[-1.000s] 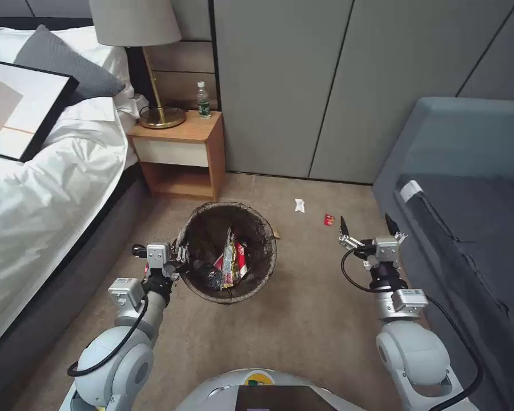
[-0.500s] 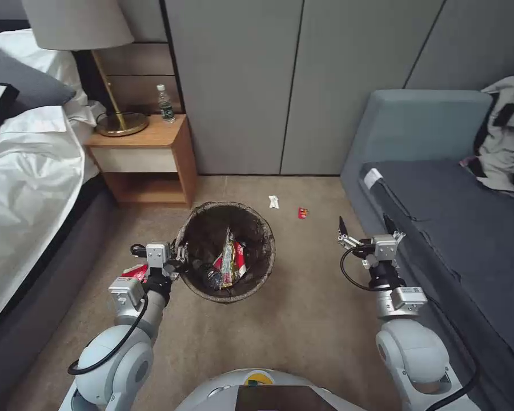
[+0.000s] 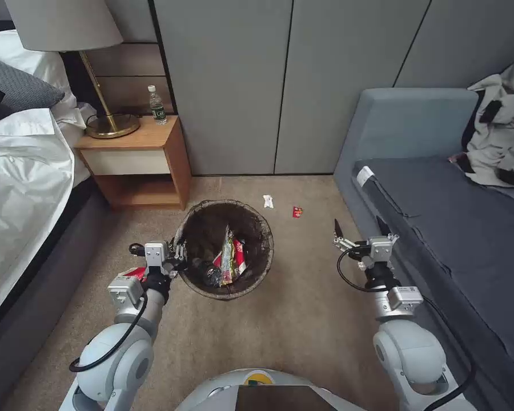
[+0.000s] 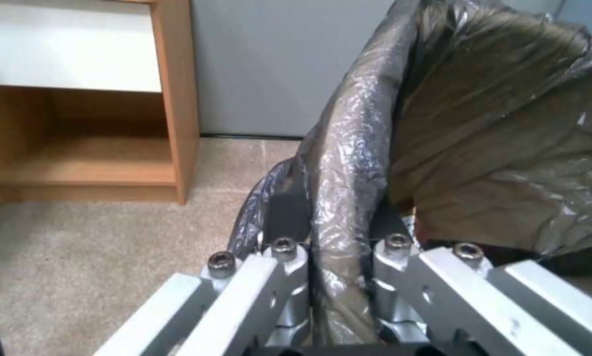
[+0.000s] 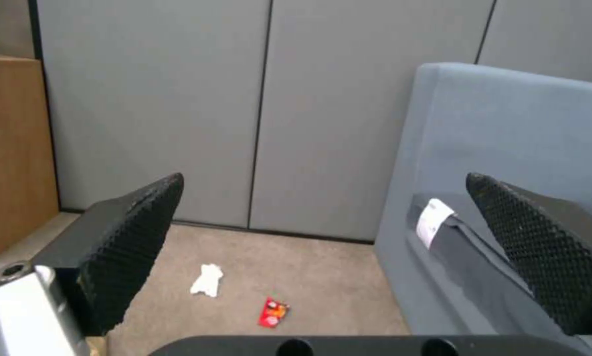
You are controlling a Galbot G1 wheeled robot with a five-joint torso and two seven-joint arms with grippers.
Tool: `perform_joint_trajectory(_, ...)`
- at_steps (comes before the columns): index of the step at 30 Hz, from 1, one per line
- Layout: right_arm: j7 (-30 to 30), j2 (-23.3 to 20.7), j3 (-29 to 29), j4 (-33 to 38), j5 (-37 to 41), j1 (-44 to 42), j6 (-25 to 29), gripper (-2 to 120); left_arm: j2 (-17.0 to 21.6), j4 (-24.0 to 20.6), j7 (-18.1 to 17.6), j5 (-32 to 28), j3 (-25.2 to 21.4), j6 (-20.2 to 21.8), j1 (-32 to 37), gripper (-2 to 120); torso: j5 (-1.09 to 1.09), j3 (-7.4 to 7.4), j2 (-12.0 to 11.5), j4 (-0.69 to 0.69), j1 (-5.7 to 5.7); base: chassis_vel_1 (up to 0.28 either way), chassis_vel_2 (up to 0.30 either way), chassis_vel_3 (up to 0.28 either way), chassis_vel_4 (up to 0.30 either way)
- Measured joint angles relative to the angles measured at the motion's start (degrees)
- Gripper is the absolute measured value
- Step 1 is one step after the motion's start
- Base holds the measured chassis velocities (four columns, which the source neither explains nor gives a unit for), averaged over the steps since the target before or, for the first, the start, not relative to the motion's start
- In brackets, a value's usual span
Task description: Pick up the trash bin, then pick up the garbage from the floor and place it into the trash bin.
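Observation:
The trash bin [image 3: 211,225], lined with a dark bag, hangs just left of centre over the floor [image 3: 294,311]. My left gripper [image 3: 177,260] is shut on its near-left rim; the left wrist view shows the fingers [image 4: 289,267] clamping the bag-covered rim [image 4: 352,148]. Red and yellow packets [image 3: 232,262] lie inside the bin. Garbage on the carpet beyond it: a white paper scrap [image 3: 268,201] and a small red packet [image 3: 297,212], seen again as scrap [image 5: 207,280] and packet [image 5: 273,312]. Another red piece [image 3: 132,273] lies by my left forearm. My right gripper [image 3: 357,228] is open and holds nothing, its pads [image 5: 137,247] spread wide.
A wooden nightstand [image 3: 145,157] with a lamp [image 3: 105,123] and a green-labelled bottle [image 3: 156,105] stands at the back left beside the bed [image 3: 17,188]. A grey sofa [image 3: 440,217] runs close along my right arm. Grey wardrobe panels [image 3: 280,85] close off the back.
The whole head picture has slid left, so the camera has turned right; more sofa shows and less bed. Both arms and the held bin keep their places relative to me.

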Motion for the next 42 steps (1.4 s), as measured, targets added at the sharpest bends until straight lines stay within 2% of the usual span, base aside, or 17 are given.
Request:
perform_joint_trajectory(17, 0.1, 0.3, -0.8, 0.1, 0.0, 0.0, -0.3, 100, 0.2, 0.4, 0.0, -0.3, -0.2, -0.1, -0.4, 7, 0.0, 0.01, 0.0, 0.01, 0.0, -0.059, 0.058, 0.056, -0.054)
perform_joint_trajectory(42, 1.2, 0.0, -2.3, 0.5, 0.0, 0.1, -0.9, 100, 0.3, 0.4, 0.1, -0.5, -0.2, -0.3, -0.7, 7, 0.0, 0.0, 0.0, -0.01, 0.0, -0.116, 0.122, 0.123, -0.114)
